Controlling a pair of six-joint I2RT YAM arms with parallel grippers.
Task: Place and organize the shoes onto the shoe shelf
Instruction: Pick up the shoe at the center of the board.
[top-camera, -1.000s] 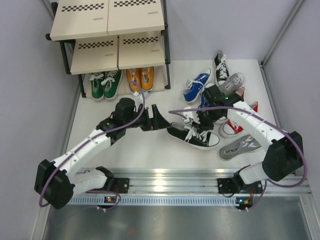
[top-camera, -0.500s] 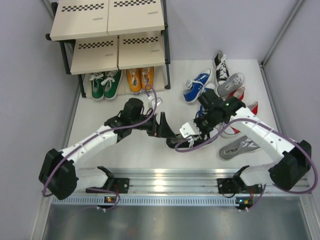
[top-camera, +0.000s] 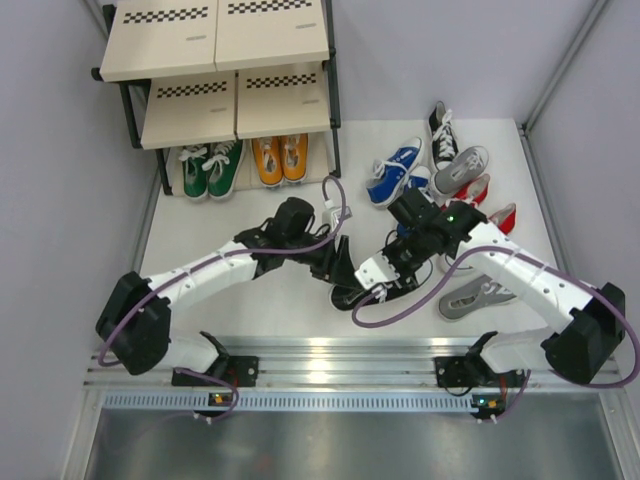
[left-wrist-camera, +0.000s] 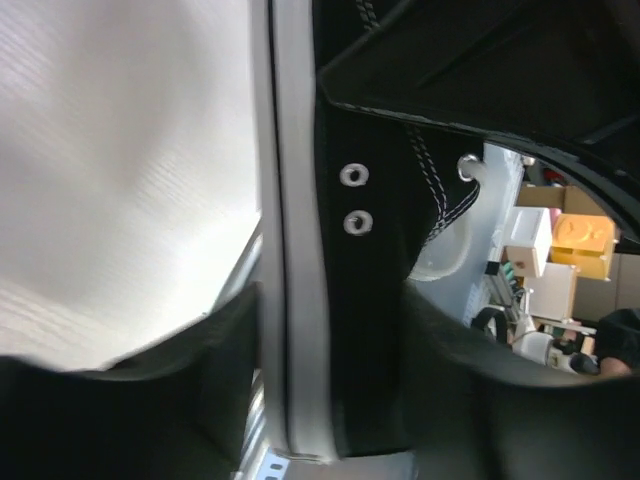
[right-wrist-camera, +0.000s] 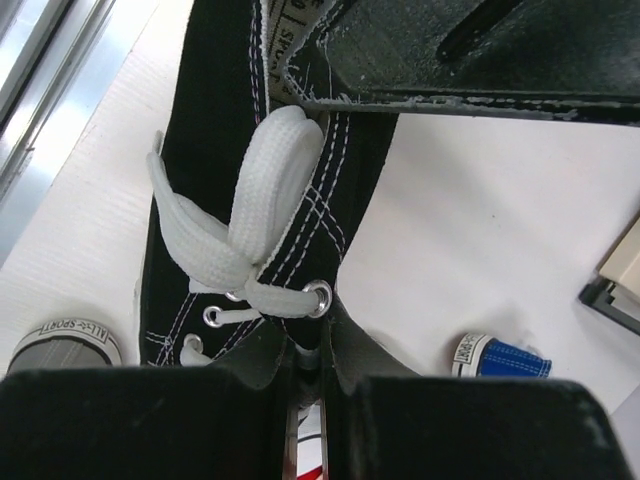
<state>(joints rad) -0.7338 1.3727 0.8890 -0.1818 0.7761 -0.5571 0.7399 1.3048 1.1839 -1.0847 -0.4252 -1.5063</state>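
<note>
**Black shoe: R-to-L handover**

Top view: my right gripper (top-camera: 398, 262) has the black shoe (top-camera: 352, 298) tilted over the table (top-camera: 250, 305), front-middle. My left gripper (top-camera: 338, 268) is at the shoe's other end. Green pair (top-camera: 210, 170) and orange pair (top-camera: 279, 158) sit on the bottom tier of the shoe shelf (top-camera: 215, 45).

L wrist: shoe's side wall and sole sit btwn my fingers (left-wrist-camera: 130, 400). Can't tell if they bite yet.

R wrist: jaws pressed together, pinching the eyelet edge by the laces (right-wrist-camera: 270, 170).

Step, I judge: passing the shoe to L. Next: L needs a firm squeeze before R lets go, then carry to the shelf.
</note>
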